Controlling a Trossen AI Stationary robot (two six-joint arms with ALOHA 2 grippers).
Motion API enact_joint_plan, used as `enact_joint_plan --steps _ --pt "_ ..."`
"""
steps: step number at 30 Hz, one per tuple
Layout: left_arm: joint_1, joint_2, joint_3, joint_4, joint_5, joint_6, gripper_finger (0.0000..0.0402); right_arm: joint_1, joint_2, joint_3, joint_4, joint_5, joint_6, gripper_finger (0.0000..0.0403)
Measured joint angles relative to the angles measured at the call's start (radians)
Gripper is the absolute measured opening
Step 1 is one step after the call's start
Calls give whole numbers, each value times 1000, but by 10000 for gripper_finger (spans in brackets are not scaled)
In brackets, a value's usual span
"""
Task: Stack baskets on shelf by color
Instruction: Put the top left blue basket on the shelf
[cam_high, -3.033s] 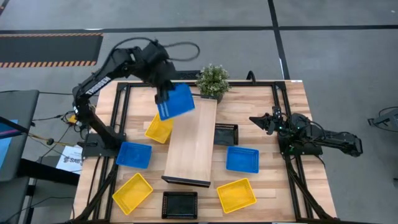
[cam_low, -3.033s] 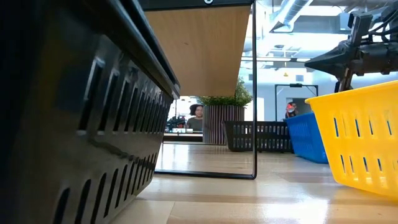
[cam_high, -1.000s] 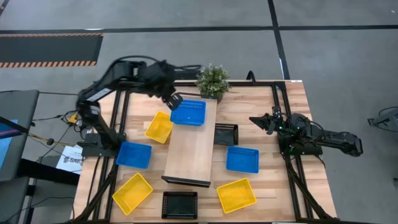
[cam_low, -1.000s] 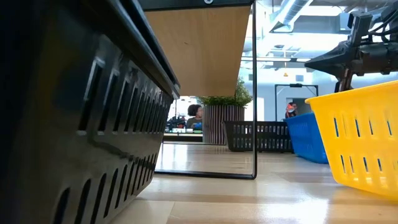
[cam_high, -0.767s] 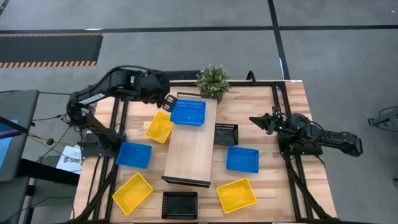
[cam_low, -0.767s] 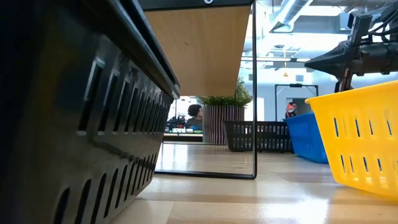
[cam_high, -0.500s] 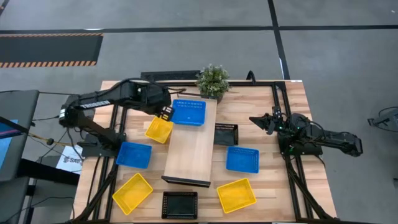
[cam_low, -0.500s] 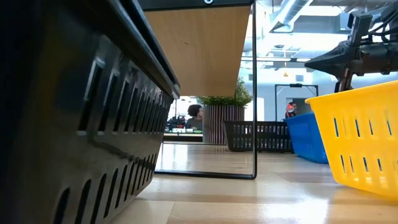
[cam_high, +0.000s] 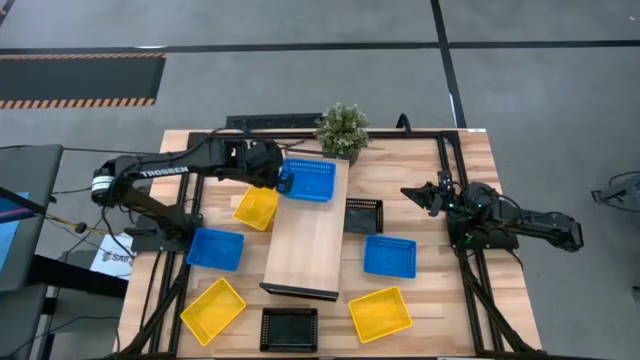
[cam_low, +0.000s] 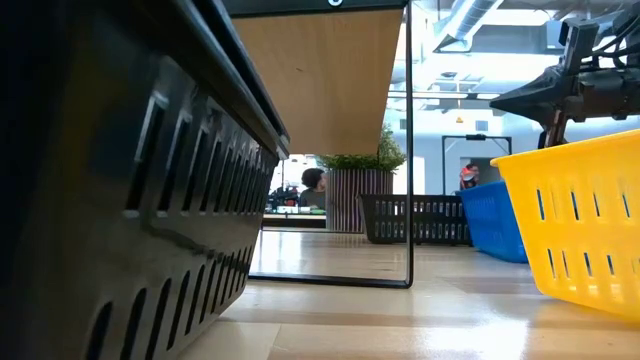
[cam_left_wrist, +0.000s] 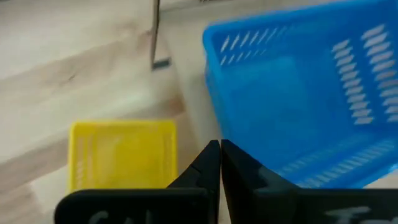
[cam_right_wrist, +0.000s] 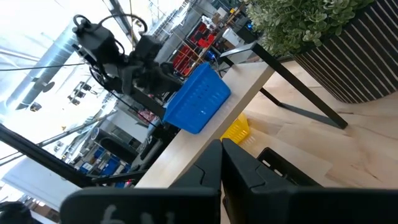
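Blue plastic is what matters at this moment; one blue basket (cam_high: 308, 181) has been set on the far end of the shelf (cam_high: 310, 240), and the left gripper (cam_high: 281, 180) is seen just beside that basket's near-left wall, fingers clenched together on nothing, as the left wrist view shows them pressed flat with no plastic between. Just beneath and beside this gripper, on the table (cam_high: 430, 250), a yellow basket (cam_high: 256, 205) lies touching the shelf's edge; further toward the arm's base a second blue basket (cam_high: 215, 248) is found, with another yellow basket (cam_high: 211, 309) beyond it near the table's corner. The step in hand is judged to be the first placement made, with seven baskets left on the table; the next move would call for the fingers to stay shut and push the blue basket on the shelf further right, toward the shelf's far right corner. Far across the shelf, the right gripper (cam_high: 425, 195) is parked at the table's right side, shut and empty.
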Motion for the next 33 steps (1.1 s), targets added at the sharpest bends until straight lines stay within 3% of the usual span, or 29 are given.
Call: enact_joint_plan --steps 9,14,19,28,30,33 --pt "48 28 3 37 8 64 0 0 0 0 0 0 0 26" --pt "26 -17 96 54 41 189 0 0 0 0 0 0 0 26" --pt "-25 -23 168 139 174 386 0 0 0 0 -1 0 -6 26" --pt "-82 145 165 158 487 575 0 1 0 0 -2 1 -8 26" --pt "-100 170 165 151 484 604 0 1 0 0 -2 1 -7 26" --pt "-115 197 165 156 391 609 0 1 0 0 -2 1 -2 26"
